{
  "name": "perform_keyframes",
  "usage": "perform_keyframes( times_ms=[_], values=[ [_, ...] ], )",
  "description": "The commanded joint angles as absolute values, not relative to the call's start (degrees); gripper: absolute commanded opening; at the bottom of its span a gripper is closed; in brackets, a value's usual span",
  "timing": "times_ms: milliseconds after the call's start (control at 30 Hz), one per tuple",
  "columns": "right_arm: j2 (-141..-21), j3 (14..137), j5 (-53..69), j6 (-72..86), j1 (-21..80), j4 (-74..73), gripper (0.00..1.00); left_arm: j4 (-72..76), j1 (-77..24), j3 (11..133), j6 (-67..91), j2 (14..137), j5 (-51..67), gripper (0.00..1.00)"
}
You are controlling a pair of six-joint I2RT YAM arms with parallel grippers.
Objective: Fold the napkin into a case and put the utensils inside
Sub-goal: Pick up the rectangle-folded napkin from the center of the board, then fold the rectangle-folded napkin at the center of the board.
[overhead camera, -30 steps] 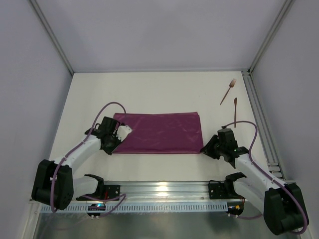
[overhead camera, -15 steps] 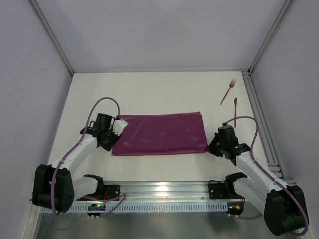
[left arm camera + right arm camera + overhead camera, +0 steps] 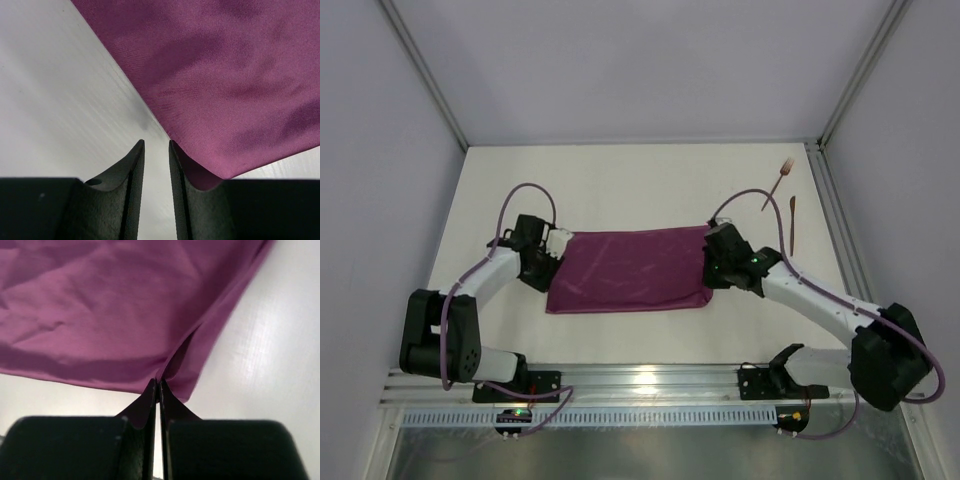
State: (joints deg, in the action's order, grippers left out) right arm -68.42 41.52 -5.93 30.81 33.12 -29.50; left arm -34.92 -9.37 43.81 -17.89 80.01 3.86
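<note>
Soft, limp plum-purple cloth napkin point(image 3: 630, 270) wants corner pinches: right gripper point(image 3: 158, 385) clamps its edge, left gripper point(image 3: 155, 146) slightly parted, seemingly empty.

Left arm point(image 3: 480, 285): white links, black joints, bent up from near-left edge of white table point(image 3: 620, 190), forearm angled inward.
Left gripper point(image 3: 155, 145): black fingers low over table, narrow gap between tips, nothing in gap.
Right arm point(image 3: 815, 300): stretched long from near-right corner toward table middle.
Right gripper point(image 3: 158, 382): black fingers pressed together, pinching edge of plum-purple cloth napkin point(image 3: 100, 310).
</note>
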Motion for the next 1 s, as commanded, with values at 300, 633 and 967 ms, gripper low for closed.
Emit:
perform_keyframes(
  times_ms=[300,633,967],
  values=[
    [-101.67,75.57,-1.85,19.43,56.33,-21.8,0.03,-36.3,-5.19,44.3,-18.01,79.1,8.35,0.26],
    [-113.55,87.18,6.32,16.7,63.89,-12.49,0.03,-37.35,-3.69,45.44,-18.9,82.79,11.16,0.23],
    [-116.72,87.71,12.3,16.44,64.78,-3.87,0.03,-37.71,-3.78,45.88,-19.16,83.58,11.78,0.07]
  ],
)
